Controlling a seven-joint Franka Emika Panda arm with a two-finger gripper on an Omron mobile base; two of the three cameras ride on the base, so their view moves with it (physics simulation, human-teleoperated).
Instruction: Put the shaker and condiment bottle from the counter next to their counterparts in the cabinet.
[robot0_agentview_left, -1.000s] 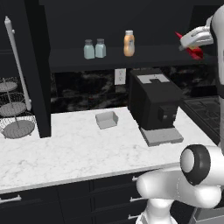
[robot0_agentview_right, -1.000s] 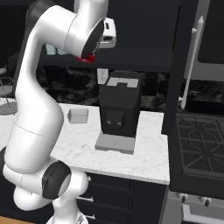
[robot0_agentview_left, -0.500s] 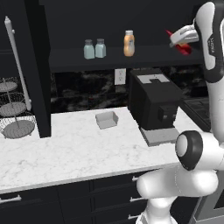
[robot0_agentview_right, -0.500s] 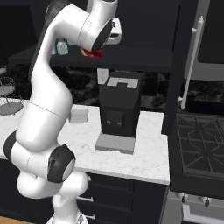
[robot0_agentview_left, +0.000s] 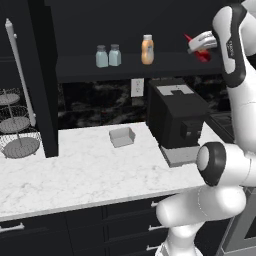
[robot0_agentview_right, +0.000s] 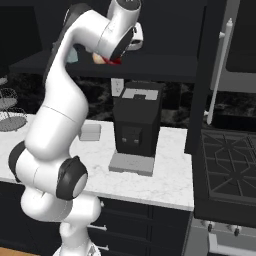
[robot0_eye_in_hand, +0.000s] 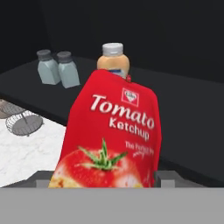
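Condiment bottle (robot0_eye_in_hand: 111, 135) — red ketchup — fills the hand view's centre, clamped in the hand (robot0_agentview_left: 196, 46) at upper right, just right of the orange bottle (robot0_agentview_left: 147, 49) — two shakers (robot0_agentview_left: 108, 55) further left.

Two shakers (robot0_agentview_left: 108, 55) (side by side), one orange bottle (robot0_agentview_left: 147, 49), one ketchup bottle (robot0_eye_in_hand: 111, 138).

Kitchen, rendered. Evidence: white marble counter (robot0_agentview_left: 75, 170) over black drawers (robot0_agentview_left: 60, 235), black wall cabinet (robot0_agentview_left: 125, 65) holding shakers (robot0_agentview_left: 108, 55) and a bottle (robot0_agentview_left: 147, 49), coffee machine (robot0_agentview_left: 176, 117), stove (robot0_agentview_right: 227, 170), tiered wire basket rack (robot0_agentview_left: 17, 132).
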